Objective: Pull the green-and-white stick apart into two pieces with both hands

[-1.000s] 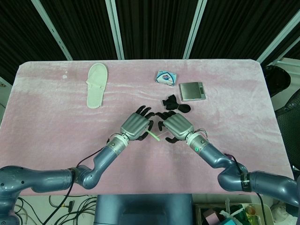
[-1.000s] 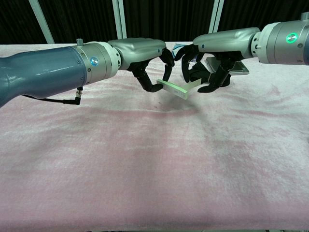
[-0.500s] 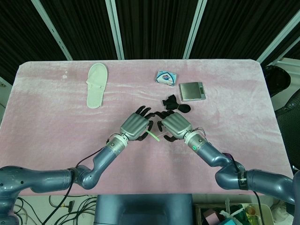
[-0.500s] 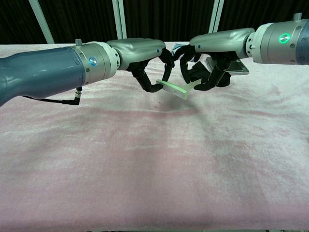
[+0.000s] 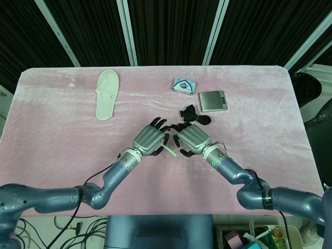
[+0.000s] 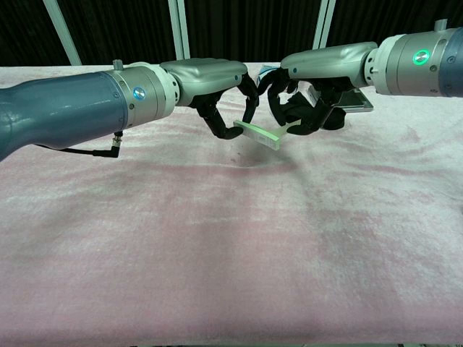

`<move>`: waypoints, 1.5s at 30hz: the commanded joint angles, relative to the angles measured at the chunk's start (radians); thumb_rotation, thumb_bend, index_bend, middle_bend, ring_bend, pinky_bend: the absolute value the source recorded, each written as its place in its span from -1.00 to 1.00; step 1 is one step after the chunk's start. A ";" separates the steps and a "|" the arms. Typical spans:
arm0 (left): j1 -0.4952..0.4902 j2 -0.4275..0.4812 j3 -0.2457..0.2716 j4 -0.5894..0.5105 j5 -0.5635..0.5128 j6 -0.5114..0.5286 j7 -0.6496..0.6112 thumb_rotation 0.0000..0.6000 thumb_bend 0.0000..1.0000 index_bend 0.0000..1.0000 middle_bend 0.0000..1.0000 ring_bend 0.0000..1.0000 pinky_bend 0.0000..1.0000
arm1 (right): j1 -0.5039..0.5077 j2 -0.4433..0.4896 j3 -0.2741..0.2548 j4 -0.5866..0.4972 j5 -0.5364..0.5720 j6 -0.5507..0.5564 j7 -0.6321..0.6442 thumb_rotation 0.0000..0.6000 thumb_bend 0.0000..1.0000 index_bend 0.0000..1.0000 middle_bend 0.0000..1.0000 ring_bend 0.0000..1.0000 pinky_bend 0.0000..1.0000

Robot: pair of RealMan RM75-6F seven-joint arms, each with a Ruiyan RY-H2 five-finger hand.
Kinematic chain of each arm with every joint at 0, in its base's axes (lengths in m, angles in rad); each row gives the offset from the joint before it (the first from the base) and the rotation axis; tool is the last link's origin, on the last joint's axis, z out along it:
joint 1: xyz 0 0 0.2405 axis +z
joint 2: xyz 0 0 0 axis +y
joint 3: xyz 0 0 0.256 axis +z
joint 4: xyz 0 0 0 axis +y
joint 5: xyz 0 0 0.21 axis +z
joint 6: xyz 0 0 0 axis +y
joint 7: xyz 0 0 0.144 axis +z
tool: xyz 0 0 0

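The green-and-white stick hangs a little above the pink cloth, tilted, its green part toward me. My left hand pinches the stick's left end from above. My right hand faces it, fingers curled around the white right end. In the head view both hands sit close together mid-table, the left hand beside the right hand, and only a short green piece of the stick shows between them. The hands hide the rest.
A white slipper lies at the back left. A blue-and-white packet and a flat grey metal box sit at the back right. A black crumpled item lies just behind my right hand. The pink cloth covers the table.
My right hand has slid left toward the left hand, its fingers closing further around the stick's white end. The left hand and stick stayed almost still.
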 commanded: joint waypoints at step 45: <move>0.041 0.028 0.012 -0.007 0.050 0.032 -0.045 1.00 0.02 0.24 -0.71 -1.00 -1.00 | -0.044 0.109 -0.022 -0.023 0.014 0.031 0.046 1.00 -0.03 0.54 -0.90 -0.75 -0.70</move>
